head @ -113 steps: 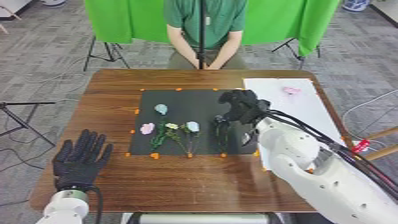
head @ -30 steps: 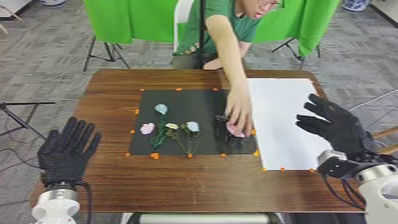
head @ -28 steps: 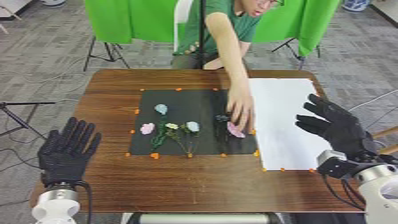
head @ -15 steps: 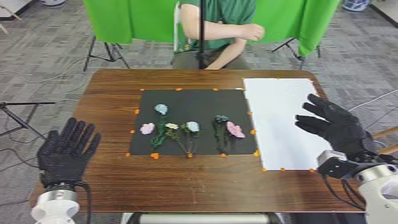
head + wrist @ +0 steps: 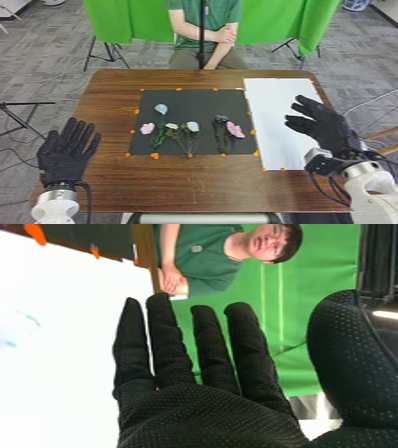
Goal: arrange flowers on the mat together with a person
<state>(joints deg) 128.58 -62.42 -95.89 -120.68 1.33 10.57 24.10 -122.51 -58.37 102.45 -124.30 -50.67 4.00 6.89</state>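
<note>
- The left arm point(image 5: 55, 209), near the near left corner of the bench point(image 5: 191, 187), is white and has rounded shape.
- Its left hand point(image 5: 60, 161) wears a glove of black fabric.
- Beside the left wrist point(image 5: 61, 185) there is a black cable point(image 5: 87, 194), which makes a curve.
- The right arm point(image 5: 371, 186), near the near right corner, is also white, with smooth rounded covers.
- At its wrist is a blocky part point(image 5: 322, 161), white and dark, with black cables point(image 5: 332, 186).
- The right hand point(image 5: 327, 131) has black glove, covered with tiny pale dots; the fingers point(image 5: 252, 349) are slim, the thumb point(image 5: 349, 359) is broader.
</note>
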